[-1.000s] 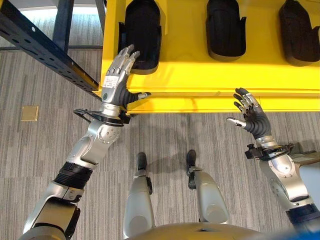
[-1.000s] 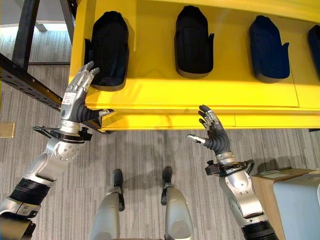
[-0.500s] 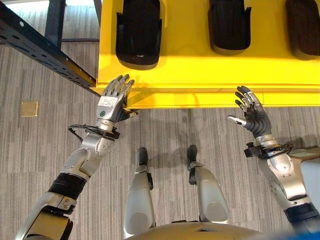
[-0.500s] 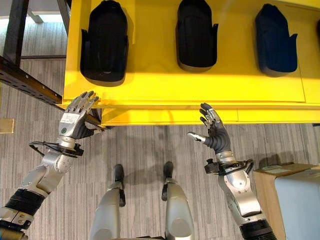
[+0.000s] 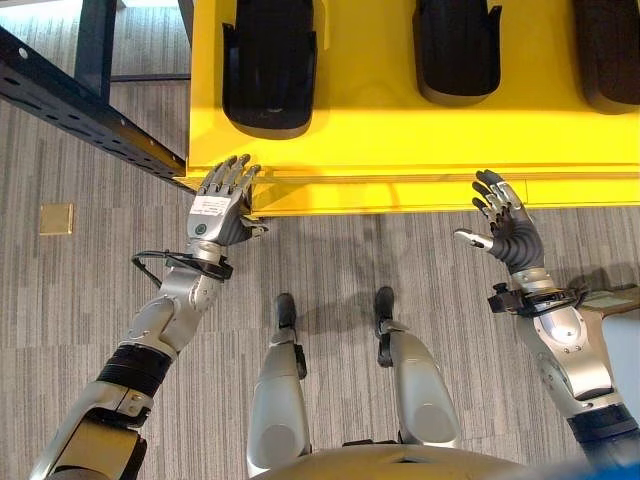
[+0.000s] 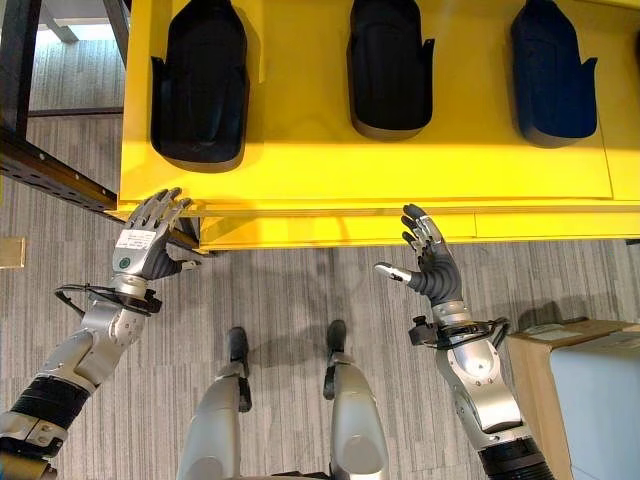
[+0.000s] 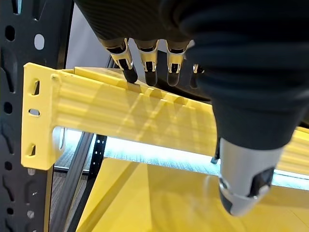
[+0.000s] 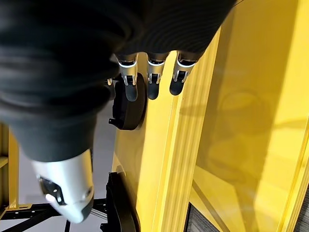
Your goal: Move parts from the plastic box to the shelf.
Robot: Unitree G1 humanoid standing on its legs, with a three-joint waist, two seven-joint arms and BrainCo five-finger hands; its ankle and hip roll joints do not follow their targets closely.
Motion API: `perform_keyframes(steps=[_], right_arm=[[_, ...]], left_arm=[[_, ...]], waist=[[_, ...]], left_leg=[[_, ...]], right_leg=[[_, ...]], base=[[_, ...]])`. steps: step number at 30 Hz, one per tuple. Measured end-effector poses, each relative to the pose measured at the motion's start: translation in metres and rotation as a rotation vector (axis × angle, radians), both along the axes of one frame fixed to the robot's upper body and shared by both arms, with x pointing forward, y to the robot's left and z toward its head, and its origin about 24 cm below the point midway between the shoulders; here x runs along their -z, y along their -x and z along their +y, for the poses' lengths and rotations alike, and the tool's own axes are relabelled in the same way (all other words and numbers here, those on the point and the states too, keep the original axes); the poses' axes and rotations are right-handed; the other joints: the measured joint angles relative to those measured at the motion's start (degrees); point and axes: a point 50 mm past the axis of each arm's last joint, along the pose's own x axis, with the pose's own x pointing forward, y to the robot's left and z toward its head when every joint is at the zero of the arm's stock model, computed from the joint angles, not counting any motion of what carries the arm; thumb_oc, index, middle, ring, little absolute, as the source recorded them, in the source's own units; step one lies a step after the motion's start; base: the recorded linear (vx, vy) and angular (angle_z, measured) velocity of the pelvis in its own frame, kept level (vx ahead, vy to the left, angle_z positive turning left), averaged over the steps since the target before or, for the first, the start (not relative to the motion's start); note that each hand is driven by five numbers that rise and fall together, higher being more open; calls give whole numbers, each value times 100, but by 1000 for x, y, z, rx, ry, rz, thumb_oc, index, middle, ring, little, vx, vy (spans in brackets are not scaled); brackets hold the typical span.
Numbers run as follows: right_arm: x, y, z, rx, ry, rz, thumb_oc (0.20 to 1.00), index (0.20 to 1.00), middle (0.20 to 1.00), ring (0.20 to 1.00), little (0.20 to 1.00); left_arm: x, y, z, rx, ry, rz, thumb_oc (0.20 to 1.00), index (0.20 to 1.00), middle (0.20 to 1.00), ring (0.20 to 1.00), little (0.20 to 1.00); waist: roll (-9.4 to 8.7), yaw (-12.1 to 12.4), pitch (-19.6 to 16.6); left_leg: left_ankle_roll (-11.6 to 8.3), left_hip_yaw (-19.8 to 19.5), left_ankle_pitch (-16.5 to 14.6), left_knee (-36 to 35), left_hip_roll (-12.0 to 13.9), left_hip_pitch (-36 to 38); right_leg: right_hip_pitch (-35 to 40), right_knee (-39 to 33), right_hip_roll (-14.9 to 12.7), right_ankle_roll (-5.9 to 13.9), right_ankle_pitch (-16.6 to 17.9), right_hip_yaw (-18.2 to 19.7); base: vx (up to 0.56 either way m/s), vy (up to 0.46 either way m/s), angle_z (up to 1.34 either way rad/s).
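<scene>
Parts [image 6: 200,85] on yellow shelf [image 6: 400,160]; left robot hand [image 5: 220,205], right robot hand [image 5: 510,225] — both spread, empty.

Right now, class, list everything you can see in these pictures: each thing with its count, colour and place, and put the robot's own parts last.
shelf: one, yellow, across the upper part of the head views, its front edge just ahead of both hands.
parts: four dark moulded ones in a row on the shelf, at left, middle and right.
rack upright: one, black with holes, at the shelf's left end.
cardboard box: one, brown, on the floor at the robot's right.
floor plate: one, brass-coloured square, in the grey striped carpet at far left.
left hand: open, empty, fingertips at the shelf's front left corner.
right hand: open, empty, raised before the shelf's front edge.
</scene>
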Motion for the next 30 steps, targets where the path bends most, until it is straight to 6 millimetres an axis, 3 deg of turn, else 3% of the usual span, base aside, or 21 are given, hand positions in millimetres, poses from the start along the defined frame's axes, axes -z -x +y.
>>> perform_keyframes(steps=[20, 30], right_arm=[[-1, -1, 1, -1, -2, -3, 1000, 1000, 1000, 1000, 1000], [-1, -1, 1, -4, -2, -4, 1000, 1000, 1000, 1000, 1000]], left_arm=[[-20, -36, -13, -9, -60, -37, 1000, 1000, 1000, 1000, 1000], [-26, -44, -13, -23, -78, -51, 1000, 1000, 1000, 1000, 1000]], waist=[[-5, -154, 40], [-58, -193, 68]], left_leg=[[7, 132, -7, 11, 7, -13], [19, 164, -87, 205, 24, -121]], right_leg=[[-132, 55, 8, 14, 11, 154], [-205, 113, 15, 16, 11, 207]], base=[[4, 1, -2], [3, -3, -1]])
